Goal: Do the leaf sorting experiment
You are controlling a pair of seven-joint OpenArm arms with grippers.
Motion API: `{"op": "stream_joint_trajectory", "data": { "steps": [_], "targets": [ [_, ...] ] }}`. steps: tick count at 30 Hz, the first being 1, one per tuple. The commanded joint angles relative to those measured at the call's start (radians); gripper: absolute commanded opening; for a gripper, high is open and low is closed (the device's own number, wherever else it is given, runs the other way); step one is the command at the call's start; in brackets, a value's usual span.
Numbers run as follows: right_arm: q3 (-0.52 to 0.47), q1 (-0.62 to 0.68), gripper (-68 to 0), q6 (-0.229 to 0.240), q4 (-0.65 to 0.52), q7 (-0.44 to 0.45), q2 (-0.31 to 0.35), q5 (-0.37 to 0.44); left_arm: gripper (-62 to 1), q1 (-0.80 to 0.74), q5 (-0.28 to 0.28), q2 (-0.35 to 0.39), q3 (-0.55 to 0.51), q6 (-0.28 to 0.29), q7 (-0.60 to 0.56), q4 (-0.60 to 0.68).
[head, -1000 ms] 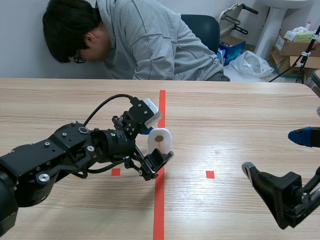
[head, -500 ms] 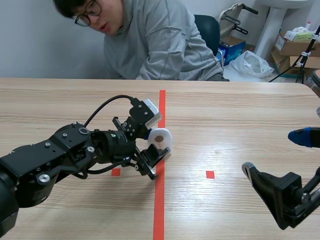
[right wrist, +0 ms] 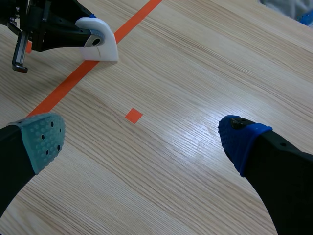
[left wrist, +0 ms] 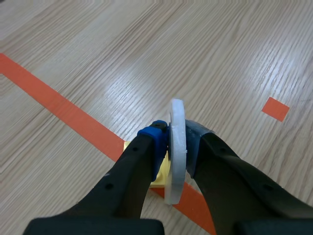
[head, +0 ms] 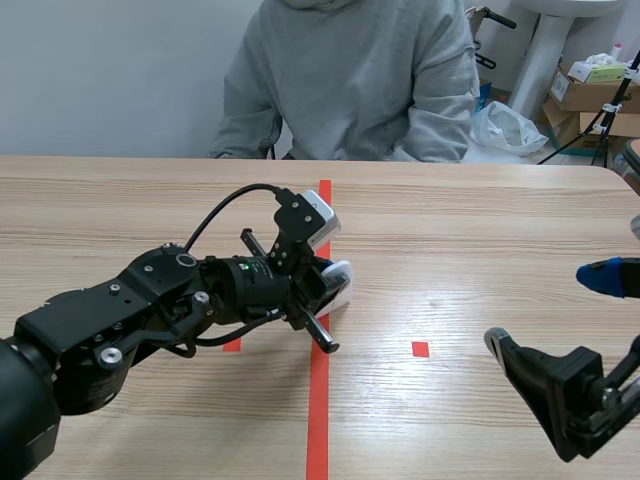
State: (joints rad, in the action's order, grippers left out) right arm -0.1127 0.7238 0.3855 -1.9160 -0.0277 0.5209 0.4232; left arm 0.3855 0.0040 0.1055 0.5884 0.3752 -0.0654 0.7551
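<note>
Left wrist view: white disc (left wrist: 176,154) stands edge-on, clamped tight inside the left end effector (left wrist: 176,135).

One white piece (left wrist: 176,164), two tools (left wrist: 176,136) (right wrist: 142,139), one person (head: 350,90), one table (head: 500,220)

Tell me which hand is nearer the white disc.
Left. The left hand is shut on the white disc, holding it on edge between its fingers over the orange tape line. The right hand is open, well apart from it across the table.
</note>
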Motion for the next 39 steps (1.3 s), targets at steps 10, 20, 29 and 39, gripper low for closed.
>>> {"op": "stream_joint_trajectory", "data": {
  "steps": [10, 20, 29, 39],
  "targets": [
    [-0.006, -0.009, -1.9, 0.000, -0.014, 0.005, -0.001, 0.007, -56.9, 0.004, -0.113, 0.016, -0.033, 0.005, -0.033, 0.038],
    [-0.006, -0.009, -1.9, 0.000, -0.014, -0.014, -0.001, 0.007, -56.9, -0.095, -0.296, 0.096, -0.391, 0.005, -0.036, 0.121],
    [-0.006, -0.010, -1.9, 0.000, -0.014, -0.015, -0.001, 0.007, -56.9, -0.079, -0.344, 0.162, -0.620, -0.089, -0.024, 0.099],
    [-0.006, -0.010, -1.9, 0.000, -0.014, -0.015, -0.001, 0.007, -56.9, 0.074, -0.254, 0.174, -0.625, -0.179, -0.042, -0.128]
  ]
}}
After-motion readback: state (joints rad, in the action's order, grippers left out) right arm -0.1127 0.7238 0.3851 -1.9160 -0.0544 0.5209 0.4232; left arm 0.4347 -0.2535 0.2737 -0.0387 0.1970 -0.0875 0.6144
